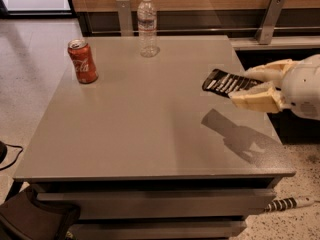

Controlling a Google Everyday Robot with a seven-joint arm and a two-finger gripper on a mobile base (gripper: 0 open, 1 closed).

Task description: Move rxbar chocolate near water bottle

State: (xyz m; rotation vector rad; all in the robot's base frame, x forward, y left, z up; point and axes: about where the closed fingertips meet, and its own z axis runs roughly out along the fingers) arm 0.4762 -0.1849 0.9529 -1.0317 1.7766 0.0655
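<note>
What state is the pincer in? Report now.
Pincer: shut on the rxbar, held above the right side of the table.

Hand (248,86) holds rxbar chocolate (224,82) above table (150,134), right of water bottle (147,26).

A grey table (150,134) carried a red soda can (82,61) near its left rear corner and a water bottle (147,26) upright at its back edge. The gripper (245,87) hung above the right side, clamped on the rxbar chocolate (225,81), which was clear of the surface.
</note>
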